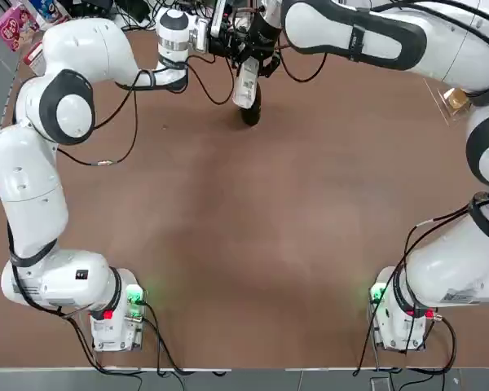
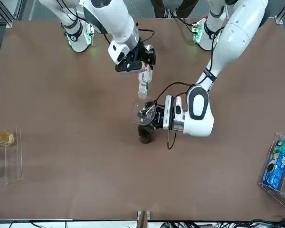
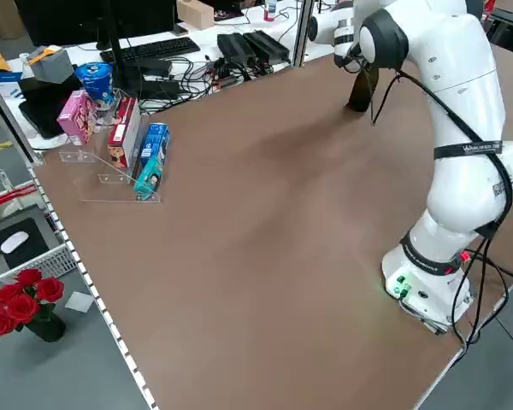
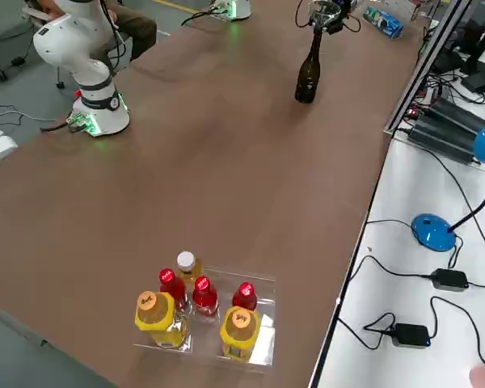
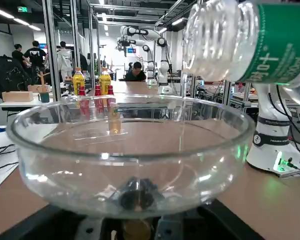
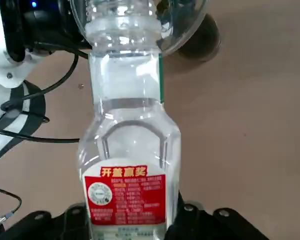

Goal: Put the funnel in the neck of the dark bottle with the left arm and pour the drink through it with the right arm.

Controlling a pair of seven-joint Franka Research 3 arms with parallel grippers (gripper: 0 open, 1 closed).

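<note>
Funnel (image 2: 146, 113) sits in the neck of the dark bottle (image 4: 308, 70), which stands at the far middle of the desk (image 1: 253, 244), well away from both arm bases. The left gripper (image 2: 155, 117) has its fingers pinching the funnel at its stem, steadying it on the bottle. The right gripper (image 2: 143, 61) has its fingers pressed tight on the body of the drink (image 2: 142, 87), which is uncapped and tipped to about level, its mouth just above the funnel's rim. In the left wrist view a thin thread of clear liquid appears to run from the drink's mouth into the bowl, so I judge the placing step done and the pouring step in hand. How much is left in the drink cannot be told for sure; the part near the mouth looks mostly empty. Next the right arm would need to keep the mouth over the bowl, tilt further only as the flow slackens, then right the drink, while the left keeps the funnel straight
</note>
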